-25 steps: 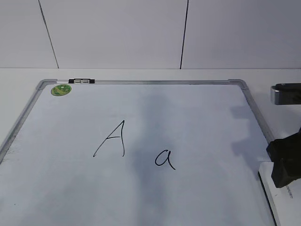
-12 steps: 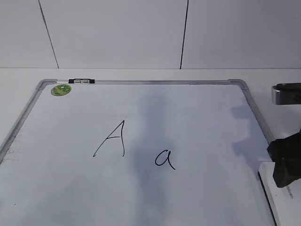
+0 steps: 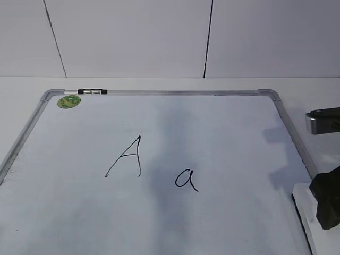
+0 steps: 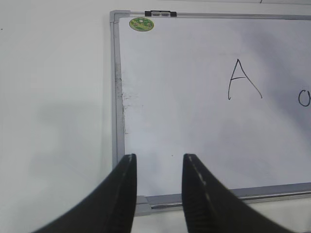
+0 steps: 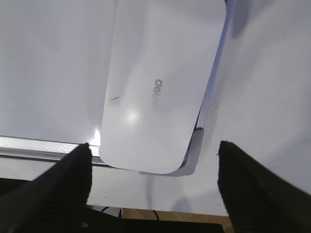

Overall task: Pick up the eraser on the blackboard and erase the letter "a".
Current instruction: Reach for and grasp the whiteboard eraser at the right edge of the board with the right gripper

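The blackboard (image 3: 159, 212) is a white board with a grey frame lying flat on the table. The letter "a" (image 3: 186, 179) is right of a capital "A" (image 3: 125, 156); its edge shows in the left wrist view (image 4: 305, 98). The eraser (image 3: 304, 210) lies at the board's near right corner. In the right wrist view it (image 5: 160, 82) sits between and just ahead of my right gripper's (image 5: 154, 145) wide-open fingers, untouched. The right gripper (image 3: 326, 204) is partly cut off in the exterior view. My left gripper (image 4: 159, 158) is open and empty over the board's near left corner.
A round green sticker (image 3: 69, 101) and a black-and-silver clip (image 3: 91, 92) sit at the board's far left corner. A silver and black part (image 3: 324, 121) juts in at the right edge. The board frame (image 4: 116, 97) runs along its left side; a white wall stands behind.
My right gripper has moved down and slightly right in the exterior view, closer over the eraser. The board and the letters have not changed.
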Available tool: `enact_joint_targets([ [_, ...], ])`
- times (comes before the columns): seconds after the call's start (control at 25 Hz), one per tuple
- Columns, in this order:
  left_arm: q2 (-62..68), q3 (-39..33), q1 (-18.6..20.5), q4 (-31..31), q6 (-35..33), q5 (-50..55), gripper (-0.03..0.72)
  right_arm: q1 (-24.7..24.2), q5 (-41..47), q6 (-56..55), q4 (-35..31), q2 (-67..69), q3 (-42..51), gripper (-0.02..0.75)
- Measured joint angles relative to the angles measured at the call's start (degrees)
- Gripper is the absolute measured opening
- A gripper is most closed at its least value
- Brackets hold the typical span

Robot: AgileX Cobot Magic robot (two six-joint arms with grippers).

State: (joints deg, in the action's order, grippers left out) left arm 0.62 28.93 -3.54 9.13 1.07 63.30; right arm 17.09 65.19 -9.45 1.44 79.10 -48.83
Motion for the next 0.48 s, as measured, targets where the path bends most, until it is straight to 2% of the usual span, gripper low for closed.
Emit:
enact_joint_targets([
  [0.16,0.0,0.0,-0.1,0.1,0.0,0.0,0.244,0.0,-0.4,-0.7,0.0,0.2,0.2,0.671],
  [0.48,0.0,0.0,-0.1,0.6,0.0,0.0,0.244,0.0,-2.5,-3.9,-1.1,1.7,0.5,0.677],
])
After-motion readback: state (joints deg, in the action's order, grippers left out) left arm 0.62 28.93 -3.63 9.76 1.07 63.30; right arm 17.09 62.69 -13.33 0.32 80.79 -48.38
